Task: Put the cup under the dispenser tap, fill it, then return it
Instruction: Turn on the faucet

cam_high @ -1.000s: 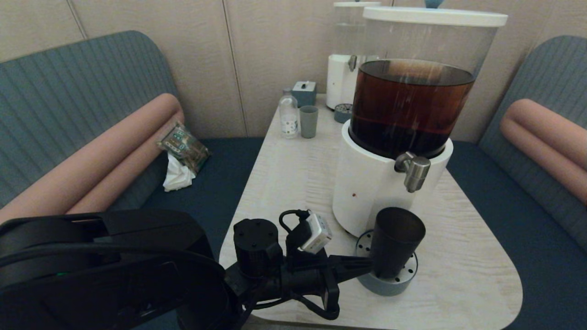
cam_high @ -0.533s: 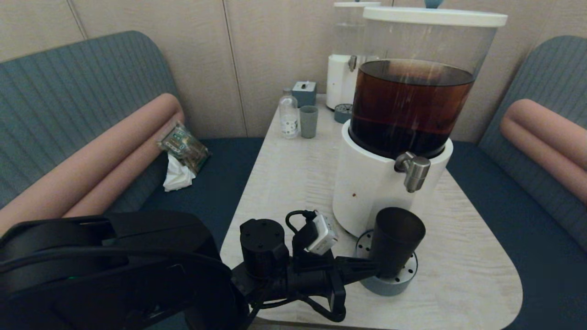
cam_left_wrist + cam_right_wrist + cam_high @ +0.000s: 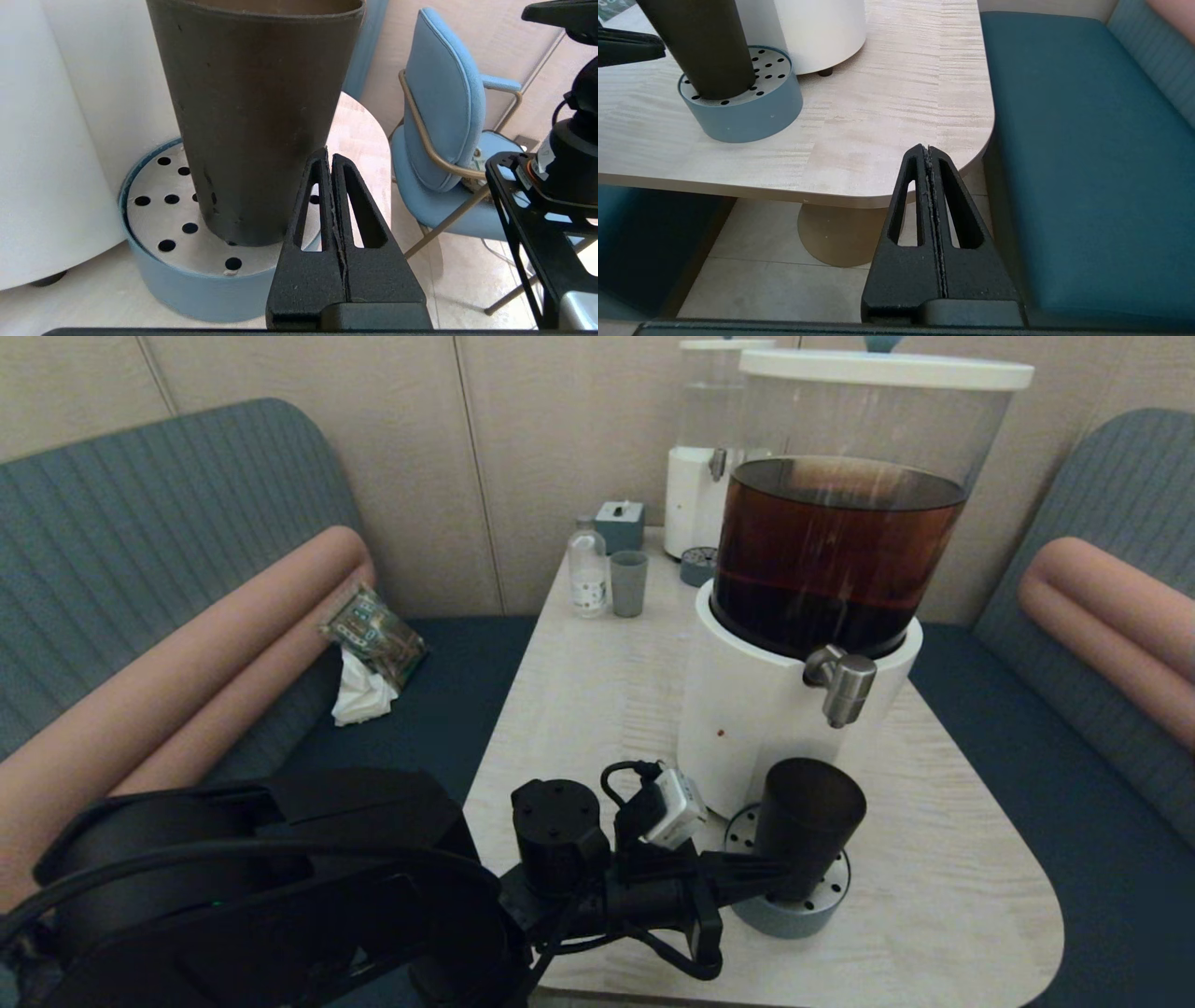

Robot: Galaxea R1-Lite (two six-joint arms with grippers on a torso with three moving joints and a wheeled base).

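Observation:
The dark brown-black cup [image 3: 808, 826] stands upright on the round blue-grey drip tray [image 3: 794, 917], below the brushed-steel dispenser tap [image 3: 840, 683] of the big white-based dispenser [image 3: 747, 728] holding dark liquid. My left gripper [image 3: 761, 873] reaches in from the left, shut and empty. In the left wrist view its tips [image 3: 329, 158] lie against the lower side of the cup [image 3: 252, 116]; I cannot tell whether they touch it. My right gripper [image 3: 928, 149] is shut and parked off the table's near right corner. From there the cup [image 3: 700, 46] shows on the tray [image 3: 742, 116].
At the table's far end stand a small grey-blue tumbler [image 3: 628, 583], a clear bottle [image 3: 588, 569], a small box [image 3: 619, 525] and a second, colourless dispenser [image 3: 705, 476]. Blue bench seats flank the table [image 3: 943, 896]. A packet and tissue [image 3: 369, 653] lie on the left seat.
My left arm has moved right, bringing its shut fingers closer along the cup's lower side. The cup has stayed on the tray.

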